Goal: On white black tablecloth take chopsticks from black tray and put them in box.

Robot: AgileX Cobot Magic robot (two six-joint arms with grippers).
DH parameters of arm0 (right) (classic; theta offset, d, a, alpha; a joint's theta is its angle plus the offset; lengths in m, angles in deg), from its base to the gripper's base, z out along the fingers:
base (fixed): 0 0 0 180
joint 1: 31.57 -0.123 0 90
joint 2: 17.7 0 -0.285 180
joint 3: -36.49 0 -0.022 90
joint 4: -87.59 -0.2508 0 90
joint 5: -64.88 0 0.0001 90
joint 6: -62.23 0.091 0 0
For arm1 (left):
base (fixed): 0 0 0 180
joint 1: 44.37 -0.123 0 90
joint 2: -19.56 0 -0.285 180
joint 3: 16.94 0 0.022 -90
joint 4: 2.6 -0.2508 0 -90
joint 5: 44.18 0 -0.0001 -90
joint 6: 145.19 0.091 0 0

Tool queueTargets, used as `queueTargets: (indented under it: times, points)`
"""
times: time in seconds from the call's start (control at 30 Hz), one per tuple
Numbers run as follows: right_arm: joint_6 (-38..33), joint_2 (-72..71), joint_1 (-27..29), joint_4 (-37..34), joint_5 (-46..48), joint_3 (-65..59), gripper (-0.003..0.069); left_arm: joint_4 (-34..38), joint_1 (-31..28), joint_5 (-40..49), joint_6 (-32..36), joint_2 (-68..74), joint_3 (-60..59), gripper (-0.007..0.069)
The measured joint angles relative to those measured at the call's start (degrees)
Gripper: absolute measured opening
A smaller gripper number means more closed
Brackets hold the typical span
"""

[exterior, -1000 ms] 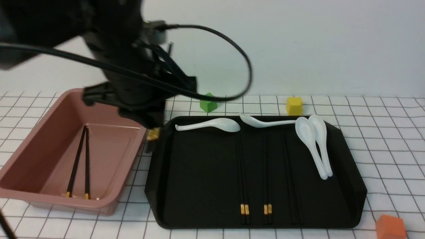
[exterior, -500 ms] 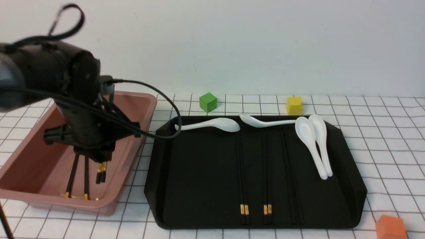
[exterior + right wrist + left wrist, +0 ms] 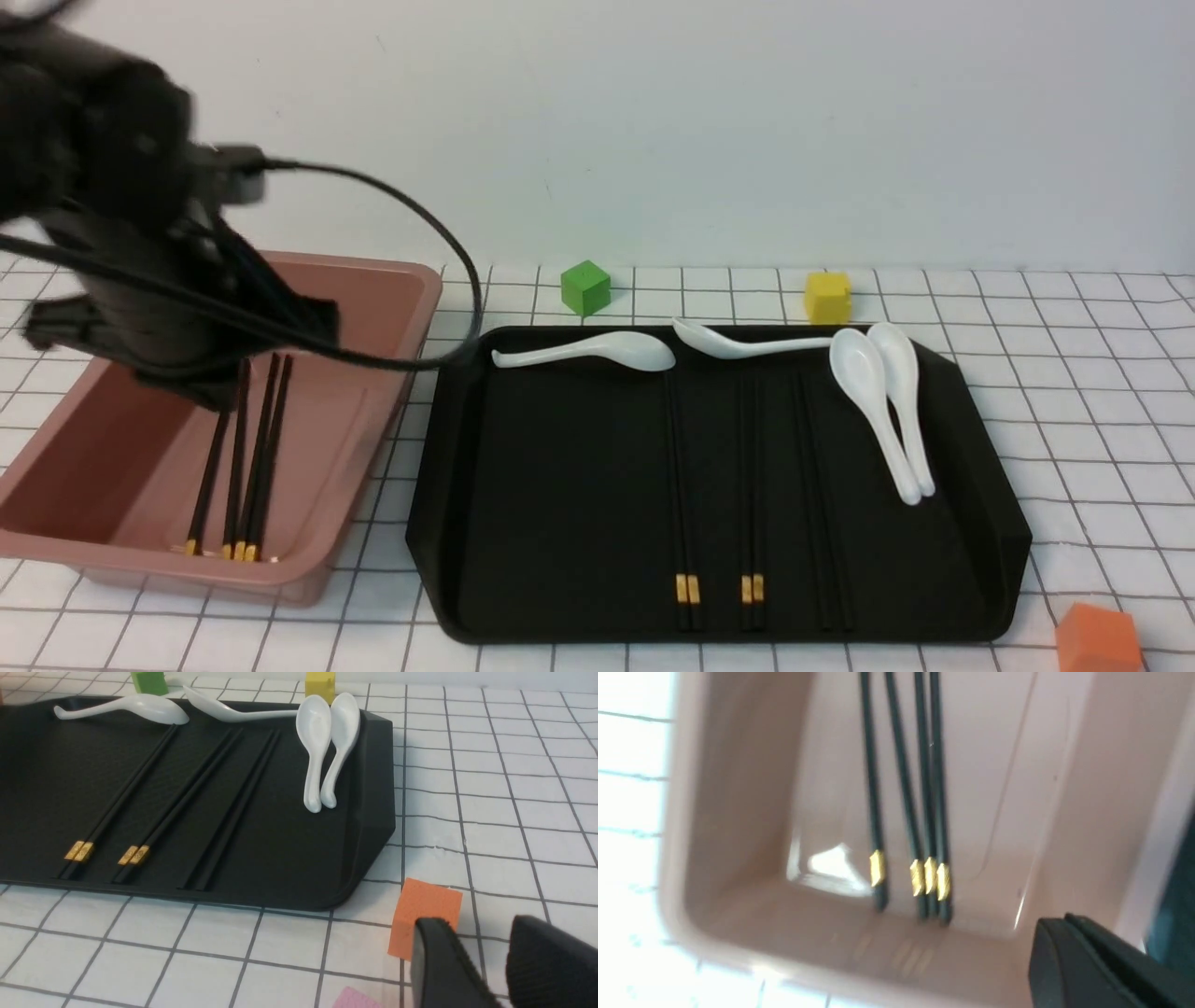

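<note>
White spoons (image 3: 878, 401) on black tray (image 3: 560, 485), green cube (image 3: 585, 287) beyond

We see the bulky matte-black left arm (image 3: 112, 233), blurred, with a thick black cable (image 3: 476, 299) looping off its right side. Its two visible fingers are shut together in a smooth dark wedge. The right gripper (image 3: 481, 933) carries two black rounded pads (image 3: 441, 970) with fine ribbing.

Tablecloth (image 3: 1074, 392) under black tray (image 3: 560, 485), box (image 3: 140, 558), cubes (image 3: 585, 287)

The blurred left arm (image 3: 140, 280) hides the far end of the leftmost boxed chopstick (image 3: 257, 485).
</note>
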Motion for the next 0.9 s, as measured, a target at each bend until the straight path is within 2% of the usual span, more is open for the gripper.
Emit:
queueTargets:
  times: [0.13, 0.33, 0.47, 0.6, 0.63, 0.7, 0.83, 0.9]
  points:
    - [0.0, 0.0, 0.0, 0.0, 0.0, 0.0, 0.024, 2.02, 0.0, 7.33, 1.75, -9.45, -1.24, -0.0013]
    - [0.0, 0.0, 0.0, 0.0, 0.0, 0.0, 0.024, 6.12, 0.0, 1.58, 2.6, -24.96, -12.77, -0.0013]
    - [0.0, 0.0, 0.0, 0.0, 0.0, 0.0, 0.024, 11.0, 0.0, -13.89, 2.59, -40.35, -29.13, -0.0013]
    - [0.0, 0.0, 0.0, 0.06, 0.0, 0.0, 0.024, 16.11, 0.0, -35.16, 2.54, -55.83, -48.6, -0.0013]
    - [0.0, 0.0, 0.0, 0.06, 0.0, 0.0, 0.024, 16.44, 0.0, -36.93, 2.54, -57.1, -50.11, -0.0013]
    - [0.0, 0.0, 0.0, 0.06, 0.0, 0.0, 0.024, 17.64, -0.05, -45.94, 2.54, -63.14, -57.2, -0.0013]
    - [0.0, 0.0, 0.0, 0.06, 0.0, 0.0, 0.024, 19.17, -0.11, -54.4, 2.54, -69.54, -64.57, -0.0013]
    - [0.0, 0.0, 0.0, 0.06, 0.0, 0.0, 0.024, 20.17, -0.11, -55.6, 2.54, -70.98, -66.15, -0.0013]
